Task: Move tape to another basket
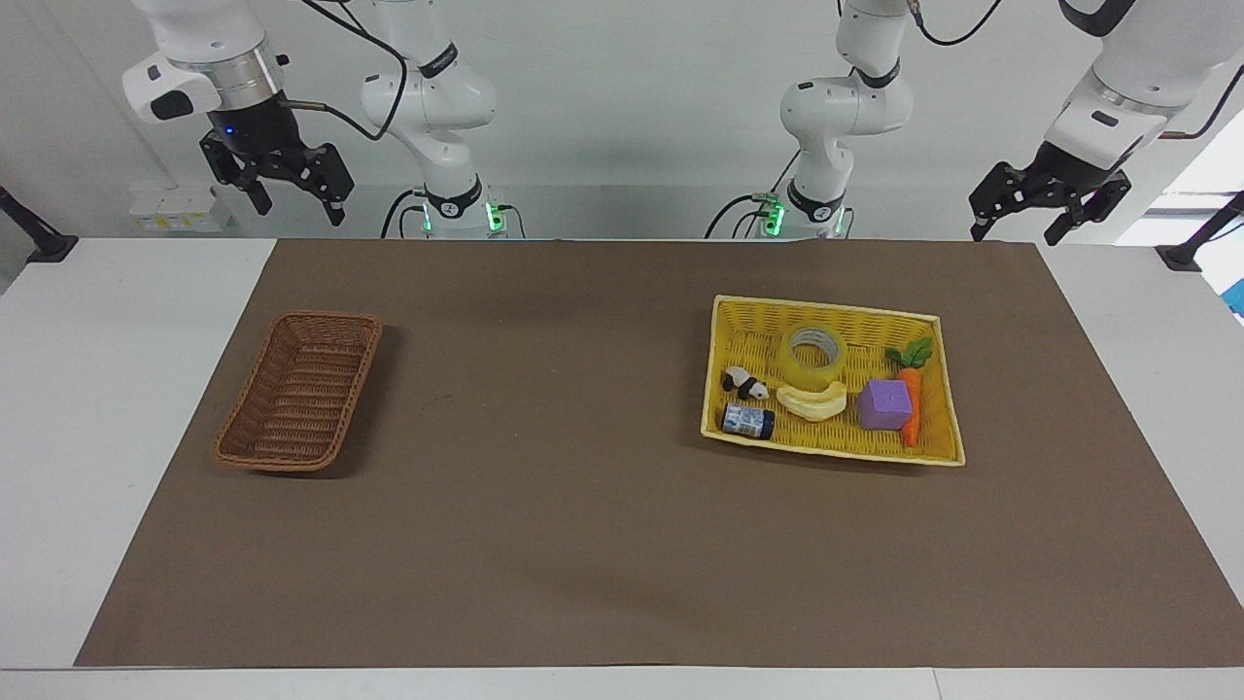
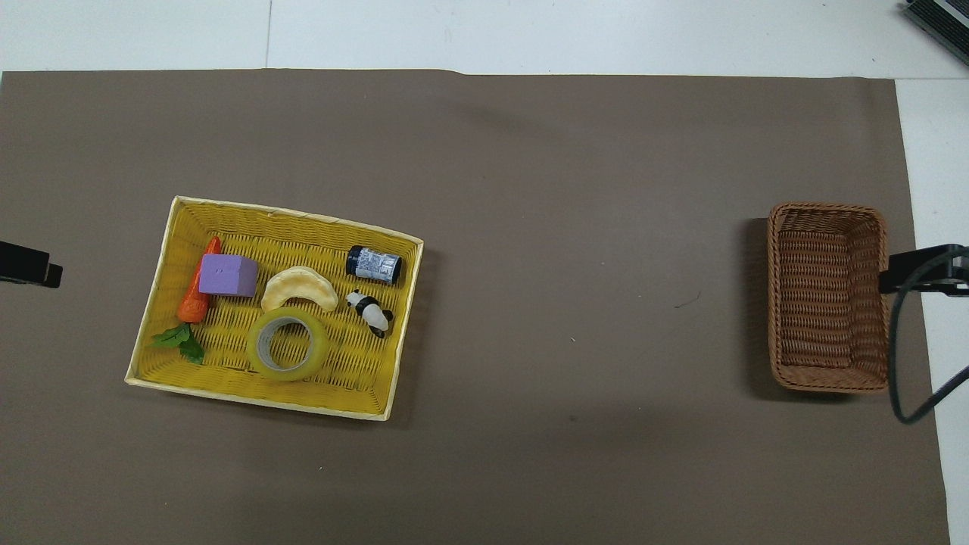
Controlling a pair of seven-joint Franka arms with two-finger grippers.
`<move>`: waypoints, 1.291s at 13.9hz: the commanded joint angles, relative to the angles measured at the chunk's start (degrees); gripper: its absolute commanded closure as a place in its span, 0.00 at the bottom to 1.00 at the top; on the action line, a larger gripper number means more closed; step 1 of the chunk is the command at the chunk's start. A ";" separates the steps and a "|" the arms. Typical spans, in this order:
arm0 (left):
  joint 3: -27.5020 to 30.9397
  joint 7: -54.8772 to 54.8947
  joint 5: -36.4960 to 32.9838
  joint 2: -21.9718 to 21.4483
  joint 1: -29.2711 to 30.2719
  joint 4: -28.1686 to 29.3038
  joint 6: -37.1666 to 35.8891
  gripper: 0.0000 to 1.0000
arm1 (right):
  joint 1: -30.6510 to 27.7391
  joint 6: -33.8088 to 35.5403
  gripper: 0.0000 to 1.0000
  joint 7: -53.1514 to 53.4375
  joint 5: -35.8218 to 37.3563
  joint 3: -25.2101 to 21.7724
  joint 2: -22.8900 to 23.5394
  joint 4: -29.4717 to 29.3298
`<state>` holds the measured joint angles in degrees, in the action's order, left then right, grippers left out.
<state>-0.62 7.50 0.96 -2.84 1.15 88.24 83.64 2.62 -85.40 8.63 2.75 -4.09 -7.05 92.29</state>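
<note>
The tape [image 1: 814, 355] lies flat in the yellow basket [image 1: 826, 309], in the part nearer to the robots; it also shows in the overhead view [image 2: 289, 347]. The reddish-brown wicker basket [image 1: 301, 389] stands empty toward the right arm's end of the table, and shows in the overhead view too [image 2: 829, 295]. My left gripper [image 1: 1019, 231] is open and empty, raised over the table at the left arm's end. My right gripper [image 1: 296, 209] is open and empty, raised over the table at the right arm's end. Both arms wait.
In the yellow basket with the tape lie a pale banana [image 1: 812, 401], a purple cube [image 1: 884, 403], a carrot [image 1: 911, 408], a panda figure [image 1: 744, 383] and a small dark jar [image 1: 748, 421]. A brown mat [image 1: 583, 506] covers the table between the baskets.
</note>
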 commanded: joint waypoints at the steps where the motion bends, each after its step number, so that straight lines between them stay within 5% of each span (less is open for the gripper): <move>1: -0.79 -0.03 -0.17 -0.23 1.05 0.26 -0.06 0.00 | -0.86 0.06 0.00 -1.24 -1.52 0.23 -0.78 0.44; 18: -0.44 -0.74 0.27 -0.94 2.19 1.84 0.65 0.00 | -0.86 0.06 0.00 -1.24 -1.52 0.23 -0.78 0.44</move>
<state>-0.44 7.01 1.01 -2.84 2.41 88.71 83.67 2.62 -85.40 8.63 2.75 -4.09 -7.05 92.29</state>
